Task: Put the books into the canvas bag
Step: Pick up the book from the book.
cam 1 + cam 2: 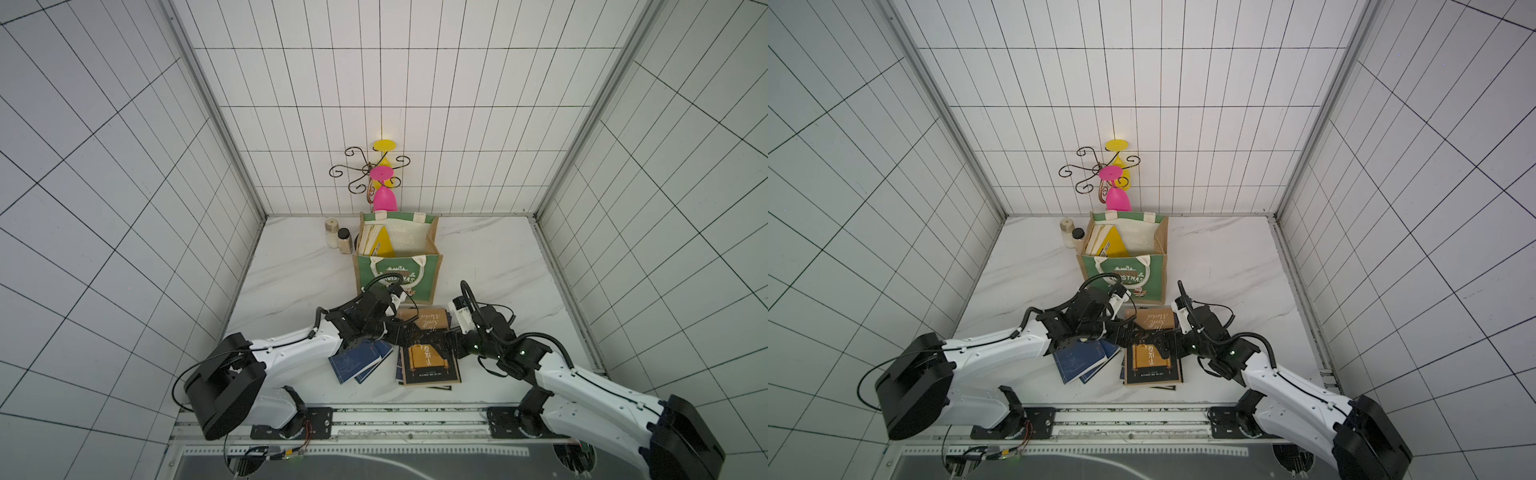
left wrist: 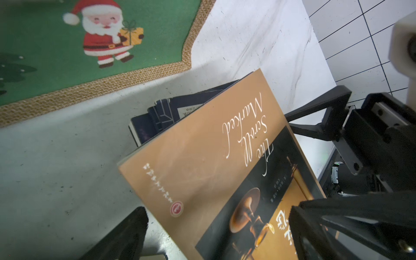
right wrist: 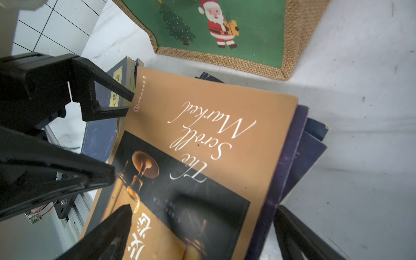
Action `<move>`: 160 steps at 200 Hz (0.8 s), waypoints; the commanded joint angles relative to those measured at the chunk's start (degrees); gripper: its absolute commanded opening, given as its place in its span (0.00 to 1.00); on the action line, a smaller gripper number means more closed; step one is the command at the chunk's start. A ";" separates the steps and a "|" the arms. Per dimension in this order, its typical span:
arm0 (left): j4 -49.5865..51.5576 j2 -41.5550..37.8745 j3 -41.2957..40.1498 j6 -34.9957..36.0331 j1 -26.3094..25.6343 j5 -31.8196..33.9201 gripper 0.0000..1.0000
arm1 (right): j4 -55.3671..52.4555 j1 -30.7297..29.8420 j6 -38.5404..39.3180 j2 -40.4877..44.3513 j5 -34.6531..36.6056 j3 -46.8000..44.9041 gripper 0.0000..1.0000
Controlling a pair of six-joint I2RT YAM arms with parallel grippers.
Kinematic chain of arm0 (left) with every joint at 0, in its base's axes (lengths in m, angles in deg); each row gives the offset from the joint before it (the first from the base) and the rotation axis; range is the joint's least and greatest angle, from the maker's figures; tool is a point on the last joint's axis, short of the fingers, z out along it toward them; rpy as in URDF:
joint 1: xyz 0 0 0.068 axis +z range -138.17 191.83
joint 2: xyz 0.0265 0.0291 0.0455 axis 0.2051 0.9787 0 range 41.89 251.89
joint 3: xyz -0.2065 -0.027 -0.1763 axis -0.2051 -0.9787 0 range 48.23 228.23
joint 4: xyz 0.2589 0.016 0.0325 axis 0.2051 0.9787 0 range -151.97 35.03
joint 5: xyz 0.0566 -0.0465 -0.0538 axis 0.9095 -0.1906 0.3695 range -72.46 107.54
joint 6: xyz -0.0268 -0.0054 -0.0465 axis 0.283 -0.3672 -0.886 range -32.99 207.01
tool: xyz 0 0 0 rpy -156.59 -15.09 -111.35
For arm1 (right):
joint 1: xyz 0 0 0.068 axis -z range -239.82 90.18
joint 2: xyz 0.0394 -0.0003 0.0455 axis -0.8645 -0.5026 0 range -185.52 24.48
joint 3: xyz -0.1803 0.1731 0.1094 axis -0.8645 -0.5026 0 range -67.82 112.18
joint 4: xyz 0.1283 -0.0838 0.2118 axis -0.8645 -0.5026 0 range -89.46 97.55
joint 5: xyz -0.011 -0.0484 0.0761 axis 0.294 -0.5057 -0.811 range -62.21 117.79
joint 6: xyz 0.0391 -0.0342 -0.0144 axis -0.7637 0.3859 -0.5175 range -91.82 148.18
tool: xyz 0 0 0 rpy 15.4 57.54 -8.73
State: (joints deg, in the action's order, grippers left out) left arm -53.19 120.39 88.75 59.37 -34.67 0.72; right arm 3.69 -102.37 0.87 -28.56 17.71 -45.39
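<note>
The canvas bag [image 1: 397, 272] [image 1: 1121, 276] stands upright at the middle back, mouth open, with a yellow book [image 1: 388, 243] and pale books inside. In front of it lies a tan "The Scroll Marked" book [image 1: 430, 363] [image 2: 202, 162] [image 3: 213, 139] on top of a stack of dark navy books [image 3: 301, 157]. More navy books [image 1: 359, 363] [image 1: 1081, 361] lie to its left. My left gripper [image 1: 405, 336] [image 2: 213, 231] and right gripper [image 1: 444, 338] [image 3: 202, 234] meet over the tan book from opposite sides. Both stand open, astride its cover.
Two small jars [image 1: 337, 237] stand left of the bag. A wire rack [image 1: 365, 168] with pink and yellow goblets sits behind it against the tiled wall. A metal rail [image 1: 374, 415] runs along the table's front edge. Bare marble lies right of the bag.
</note>
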 commanded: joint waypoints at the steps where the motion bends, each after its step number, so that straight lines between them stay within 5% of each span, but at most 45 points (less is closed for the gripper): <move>1: -1.68 0.00 0.64 -0.40 0.37 -0.43 0.97 | -1.17 -0.49 0.85 2.34 1.99 -0.11 0.99; 160: -1.74 -0.78 -0.67 0.04 2.20 -0.88 0.97 | -1.46 -1.82 1.73 1.63 1.86 2.06 0.99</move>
State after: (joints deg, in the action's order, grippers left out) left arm -53.26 120.39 88.70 59.39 -32.92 -0.13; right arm 2.62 -103.27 1.72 -27.49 18.12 -45.34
